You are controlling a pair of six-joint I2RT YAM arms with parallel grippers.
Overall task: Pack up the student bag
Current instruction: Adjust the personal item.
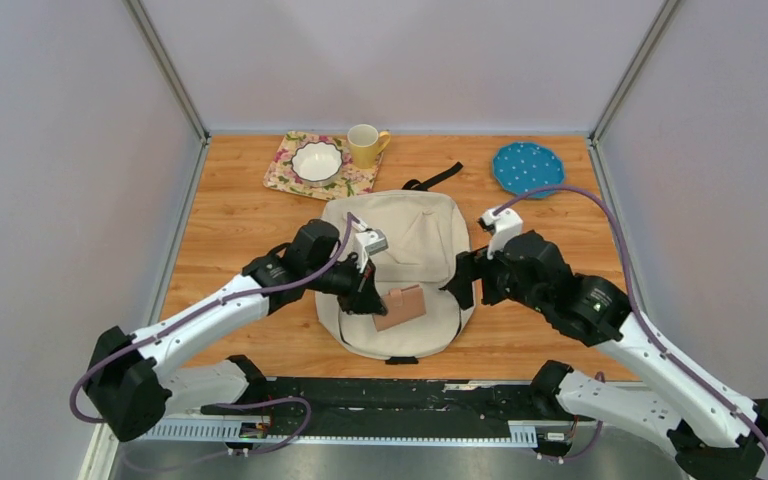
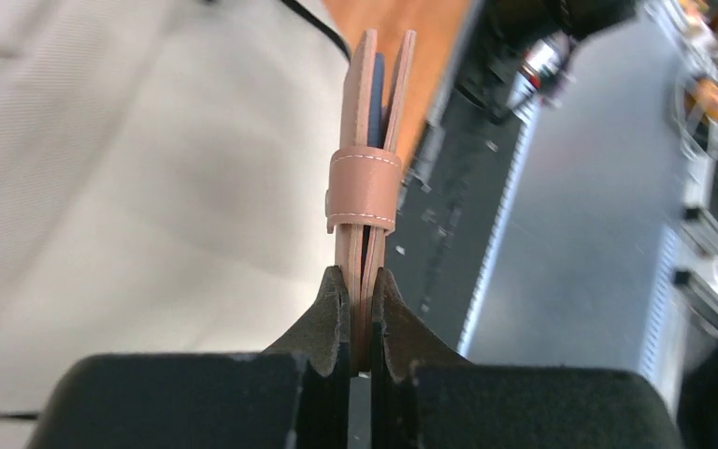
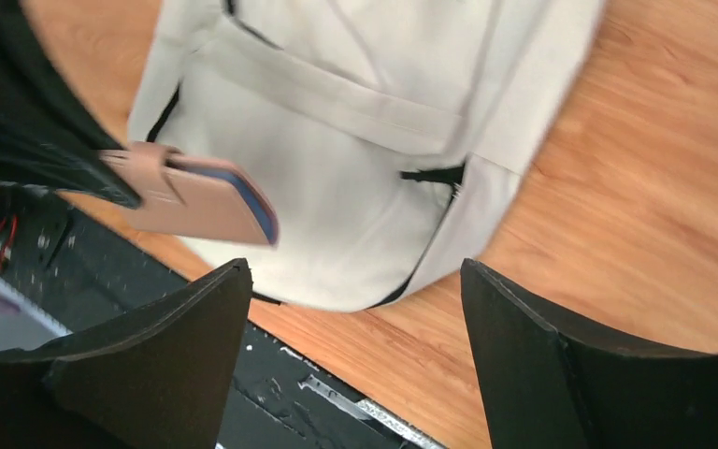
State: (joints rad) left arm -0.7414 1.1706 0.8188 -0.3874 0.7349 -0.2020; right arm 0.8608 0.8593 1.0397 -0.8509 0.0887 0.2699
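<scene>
I find the wallet point(image 2: 365, 187) clamped in the left tool point(image 2: 360, 278) over the bag point(image 1: 400, 225), not yet packed; the right tool point(image 3: 355, 268) stands apart, empty.

The left arm point(image 1: 210, 305) reaches from the table's point(image 1: 240, 215) near edge toward its middle, the left gripper point(image 2: 360, 276) clamped on a wallet point(image 2: 366, 187) held edge-up. The right arm point(image 1: 650, 350) angles inward opposite, the right gripper point(image 3: 355, 271) with jaws spread wide.
</scene>
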